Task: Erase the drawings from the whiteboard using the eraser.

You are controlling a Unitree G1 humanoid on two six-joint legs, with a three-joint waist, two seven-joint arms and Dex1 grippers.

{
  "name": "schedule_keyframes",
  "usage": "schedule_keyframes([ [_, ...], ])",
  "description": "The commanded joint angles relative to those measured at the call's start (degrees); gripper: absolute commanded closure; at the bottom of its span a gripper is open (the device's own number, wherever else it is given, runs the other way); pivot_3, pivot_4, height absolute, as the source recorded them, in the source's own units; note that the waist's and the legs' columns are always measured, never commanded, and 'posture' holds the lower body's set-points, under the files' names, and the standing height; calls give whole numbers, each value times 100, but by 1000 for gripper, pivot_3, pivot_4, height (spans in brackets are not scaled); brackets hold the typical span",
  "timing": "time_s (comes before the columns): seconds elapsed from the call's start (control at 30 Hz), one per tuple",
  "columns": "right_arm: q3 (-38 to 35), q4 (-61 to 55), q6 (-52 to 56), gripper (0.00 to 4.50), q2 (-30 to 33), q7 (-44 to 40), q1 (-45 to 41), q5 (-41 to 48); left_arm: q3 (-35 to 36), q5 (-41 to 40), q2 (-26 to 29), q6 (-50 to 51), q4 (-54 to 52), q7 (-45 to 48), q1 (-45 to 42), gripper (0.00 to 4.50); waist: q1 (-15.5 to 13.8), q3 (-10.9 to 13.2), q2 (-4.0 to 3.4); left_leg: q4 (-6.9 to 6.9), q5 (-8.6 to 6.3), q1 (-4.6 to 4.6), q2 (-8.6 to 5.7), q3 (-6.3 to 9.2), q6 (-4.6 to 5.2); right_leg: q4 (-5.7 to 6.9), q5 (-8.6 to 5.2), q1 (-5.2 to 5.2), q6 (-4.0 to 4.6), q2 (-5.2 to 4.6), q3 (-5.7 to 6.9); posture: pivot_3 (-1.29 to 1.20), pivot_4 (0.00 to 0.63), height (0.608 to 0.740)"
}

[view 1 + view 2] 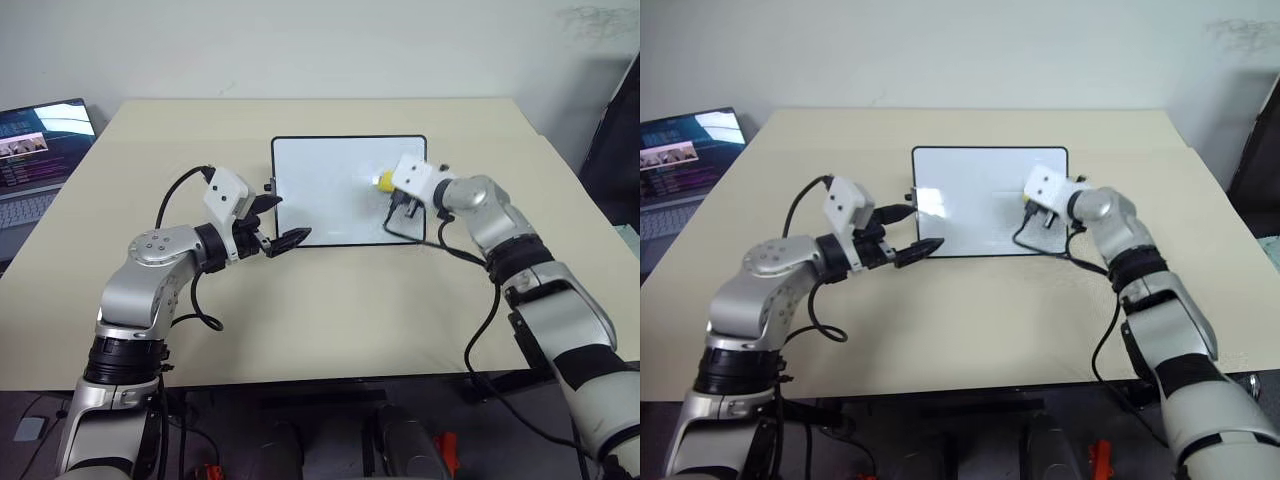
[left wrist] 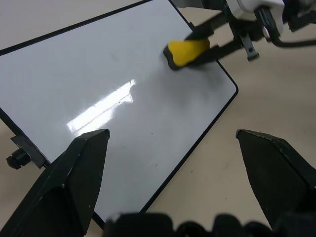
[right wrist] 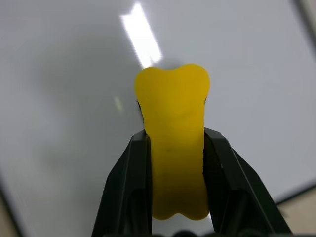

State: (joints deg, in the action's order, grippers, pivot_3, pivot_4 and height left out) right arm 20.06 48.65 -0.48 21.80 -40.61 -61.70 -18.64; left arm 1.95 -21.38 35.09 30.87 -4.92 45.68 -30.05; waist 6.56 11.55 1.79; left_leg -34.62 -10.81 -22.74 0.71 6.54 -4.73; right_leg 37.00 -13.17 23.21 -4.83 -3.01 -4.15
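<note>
Right end effector (image 3: 175, 163) pinching the eraser (image 3: 174, 143) over the whiteboard (image 1: 330, 190); it should press flat, stroking evenly; left end effector (image 2: 173, 163) spread.

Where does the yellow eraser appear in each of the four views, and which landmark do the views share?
Left eye view: eraser over the whiteboard's right part, in the right gripper.
Right eye view: at the gripper's tip, right part of the board.
Left wrist view: upper middle, near the board's far edge.
Right wrist view: centre, clamped between the fingers.
Shared landmark: the whiteboard's black frame.

Right tool (image 1: 392, 192) holds eraser (image 1: 384, 181) over whiteboard (image 1: 330, 190)
</note>
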Motion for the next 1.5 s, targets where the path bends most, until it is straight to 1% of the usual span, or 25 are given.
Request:
schedule_keyframes([
  [0.03,71,-379,324,3494,-14,-473,252,61,99,-23,55,-92,-125,26,-100,0,-10,0,0,0,0,-1,0,0,0,0,2,1,-4,0,0,0,150,740],
  [0.13,-230,-596,497,3496,119,-214,370,138,83,-21,49,-64,-158,8,-150,0,-28,1,0,0,0,-4,0,0,-1,-2,5,1,-8,0,0,0,150,740],
  [0.2,-583,-1101,824,3497,297,-264,385,379,128,-41,55,-41,-233,-30,-96,0,-57,4,-3,0,0,-7,0,1,-1,-2,5,4,-8,0,1,0,150,740],
  [0.37,-1529,-3019,2391,3497,445,-758,616,1544,233,-80,68,13,-412,-123,121,0,-155,18,-10,12,-2,-26,-2,2,-4,-6,6,24,-15,-1,1,0,150,740],
  [0.47,-2287,-4020,3566,3497,841,-840,681,2180,252,-113,74,36,-468,-136,192,0,-177,19,-12,43,-3,-25,-1,3,-5,-6,-1,34,-13,-1,3,0,150,740],
  [0.53,-2910,-3971,3991,3497,1313,-507,717,2285,197,-140,48,32,-433,-90,167,0,-209,19,-12,57,-6,-27,-1,4,-9,-10,-7,39,-10,-4,6,0,150,740],
  [0.6,-3212,-3830,4222,3498,1591,-210,794,2338,137,-158,25,28,-401,-37,136,0,-333,20,-10,57,-13,-30,-2,5,-20,-15,-11,39,-3,-7,11,0,150,740],
  [0.7,-3721,-3454,4657,3499,1985,403,978,2278,-3,-177,-27,18,-328,86,39,0,-360,18,-8,57,-19,-31,-5,3,-26,-19,-22,38,-2,-10,10,0,150,740],
  [0.8,-4211,-3510,5312,3500,2334,653,1544,2375,-158,-176,-101,-6,-184,253,-118,0,-379,19,-8,58,-19,-32,-5,0,-26,-21,-25,37,-1,-10,9,0,150,740],
  [0.87,-4260,-3746,5664,3500,2501,534,2095,2497,-263,-138,-125,-42,-83,353,-192,0,-377,20,-10,58,-19,-32,-5,-4,-26,-20,-27,37,-3,-10,5,0,150,740],
  [0.93,-4231,-3918,5857,3500,2541,430,2545,2612,-323,-101,-159,-82,-7,403,-242,0,-351,20,-11,59,-20,-31,-5,-4,-25,-19,-27,38,-4,-10,5,0,150,740],
  [1.03,-4167,-3938,5824,3500,2523,481,2931,2707,-358,-103,-213,-119,71,432,-311,0,-266,22,-15,57,-20,-25,-4,-14,-25,-15,-33,37,-14,-10,-2,0,150,740],
  [1.1,-4248,-3704,5723,3500,2389,673,3166,2717,-411,-106,-265,-114,62,448,-314,0,-228,23,-17,54,-19,-22,-4,-17,-25,-14,-33,37,-15,-10,-5,0,150,740],
  [1.23,-4230,-3396,5519,3500,2297,808,3343,2784,-502,-129,-345,-59,-3,490,-315,0,-212,23,-17,45,-19,-17,-3,-16,-25,-12,-32,26,-17,-10,-4,0,150,740],
  [1.4,-3894,-2986,5112,3500,2380,681,3344,2727,-693,-166,-632,27,-139,452,-454,0,-214,24,-17,41,-19,-21,-5,-15,-25,-14,-31,25,-19,-10,-4,0,150,740],
  [1.47,-3849,-2838,4951,2782,2426,760,3262,2675,-686,-163,-634,37,-143,460,-454,0,-195,24,-18,41,-19,-20,-5,-16,-25,-13,-31,25,-19,-10,-4,0,150,740],
  [1.5,-3823,-2796,4916,2589,2452,777,3227,2664,-678,-168,-629,42,-144,462,-450,0,-190,24,-18,42,-19,-19,-5,-16,-25,-13,-31,25,-19,-9,-4,0,150,740],
])
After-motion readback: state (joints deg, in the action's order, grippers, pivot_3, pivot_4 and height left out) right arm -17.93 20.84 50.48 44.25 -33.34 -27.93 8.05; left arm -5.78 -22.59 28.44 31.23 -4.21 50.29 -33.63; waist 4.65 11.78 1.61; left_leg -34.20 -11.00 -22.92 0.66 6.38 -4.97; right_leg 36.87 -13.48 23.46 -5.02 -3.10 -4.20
